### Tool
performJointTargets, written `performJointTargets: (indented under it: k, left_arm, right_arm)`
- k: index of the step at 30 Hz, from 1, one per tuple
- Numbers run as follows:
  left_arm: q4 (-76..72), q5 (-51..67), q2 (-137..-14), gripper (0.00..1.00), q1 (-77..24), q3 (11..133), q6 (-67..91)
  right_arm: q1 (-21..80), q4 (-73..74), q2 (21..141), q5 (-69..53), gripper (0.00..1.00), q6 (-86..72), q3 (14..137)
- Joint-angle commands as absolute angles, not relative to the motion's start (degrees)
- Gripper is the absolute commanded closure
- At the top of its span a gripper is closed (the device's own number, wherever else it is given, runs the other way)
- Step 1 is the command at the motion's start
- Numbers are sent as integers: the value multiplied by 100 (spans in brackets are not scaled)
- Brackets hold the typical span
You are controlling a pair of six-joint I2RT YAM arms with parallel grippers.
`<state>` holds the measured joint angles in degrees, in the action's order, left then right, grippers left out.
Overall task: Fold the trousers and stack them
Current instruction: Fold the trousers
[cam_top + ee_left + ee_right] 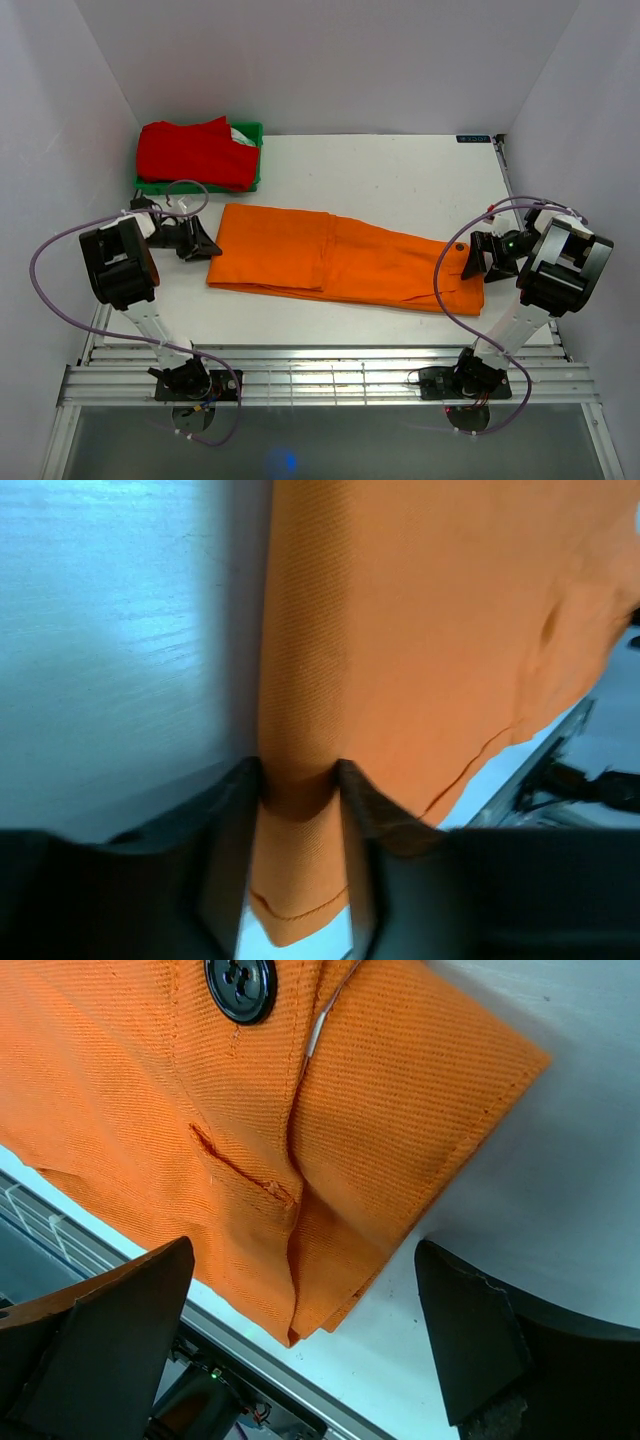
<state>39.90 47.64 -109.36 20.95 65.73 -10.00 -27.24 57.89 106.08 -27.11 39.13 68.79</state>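
Note:
Orange trousers (340, 260) lie folded lengthwise across the white table, hems at the left, waistband at the right. My left gripper (207, 246) is closing on the hem corner of the orange trousers (300, 820), with the cloth between both fingers. My right gripper (476, 259) is open at the waistband end, its fingers (110, 1350) wide apart either side of the waistband corner (330, 1190), not gripping it. A black button (240, 985) shows on the waistband. Red trousers (196, 152) lie folded in the green bin.
A green bin (254, 170) stands at the table's back left corner. The table's metal rail (320, 385) runs along the near edge. White walls enclose the left, right and back sides.

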Motion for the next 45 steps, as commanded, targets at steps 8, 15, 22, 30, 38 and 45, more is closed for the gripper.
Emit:
performJointTargets:
  k: [8,15,22,30,38,45]
  left_arm:
    - [3990,5282,-10494,100,2215,6864,-861]
    - [4464,5098,-9924,100,2619,7268,-1124]
    - [5255,4975,-9089,100,2523,7813,-1898]
    - [5563,4869,-8719,100,909,8560,-1267]
    - [5265,4948,-9219,100,-579,9412,112]
    - [4668,4948,-9729,100,-1518,9835,940]
  right_arm:
    - [-2725,5651,10723,-2944,5,3894,6838]
    - [-2725,5757,10644,-3120,6,3867,7075]
    - [-2655,5854,10573,-3419,2,3648,7111]
    - [-2180,5713,10705,-3797,7,3288,7005]
    - [-1697,5485,11047,-4245,12,2735,6944]
    - [-1275,4809,11346,-4184,58,2101,6794]
